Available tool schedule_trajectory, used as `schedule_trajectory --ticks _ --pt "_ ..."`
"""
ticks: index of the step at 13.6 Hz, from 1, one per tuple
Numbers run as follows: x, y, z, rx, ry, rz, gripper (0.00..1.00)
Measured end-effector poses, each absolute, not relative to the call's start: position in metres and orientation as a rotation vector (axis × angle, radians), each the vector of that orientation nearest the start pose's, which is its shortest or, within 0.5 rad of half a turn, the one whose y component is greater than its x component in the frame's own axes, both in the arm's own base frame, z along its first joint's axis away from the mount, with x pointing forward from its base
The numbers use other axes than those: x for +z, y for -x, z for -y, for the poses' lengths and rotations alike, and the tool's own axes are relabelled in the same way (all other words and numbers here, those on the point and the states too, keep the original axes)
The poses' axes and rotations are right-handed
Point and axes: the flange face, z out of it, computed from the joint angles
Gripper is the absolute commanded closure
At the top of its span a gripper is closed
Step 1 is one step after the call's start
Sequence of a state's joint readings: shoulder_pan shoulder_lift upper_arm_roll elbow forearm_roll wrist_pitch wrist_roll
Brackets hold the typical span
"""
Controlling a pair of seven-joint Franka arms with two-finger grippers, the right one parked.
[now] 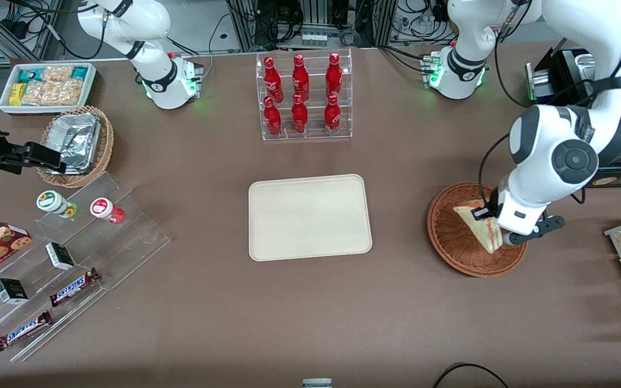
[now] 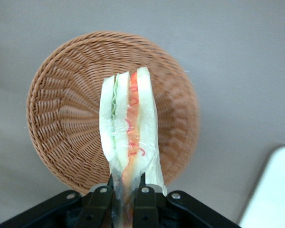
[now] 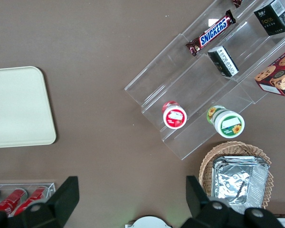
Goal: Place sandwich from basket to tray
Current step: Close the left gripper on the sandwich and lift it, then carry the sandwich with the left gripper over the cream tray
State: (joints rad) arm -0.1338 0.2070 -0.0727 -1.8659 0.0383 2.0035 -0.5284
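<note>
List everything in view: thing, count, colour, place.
sandwich: 1, pale with red and green filling, held above basket
basket: 1, reddish-brown, working arm's end
tray: 1, beige, table centre
bottles: 6, red, clear rack farther from camera than tray
foil basket: 1, tan, parked arm's end
snack bin: 1, white, beside foil basket
Snickers bars: 2, brown, clear stepped shelf
gripper: 1, black, over basket, clamping sandwich
</note>
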Motion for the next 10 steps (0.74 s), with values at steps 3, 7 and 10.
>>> schedule_trajectory --ticks 3,7,10 --pt "0.431 -0.585 0.186 0.055 3.089 0.315 1.00" --pt "0.427 -0.561 0.290 0.044 3.104 0.191 1.00" --pt "0.393 -0.544 0.366 0.086 3.094 0.082 1.00"
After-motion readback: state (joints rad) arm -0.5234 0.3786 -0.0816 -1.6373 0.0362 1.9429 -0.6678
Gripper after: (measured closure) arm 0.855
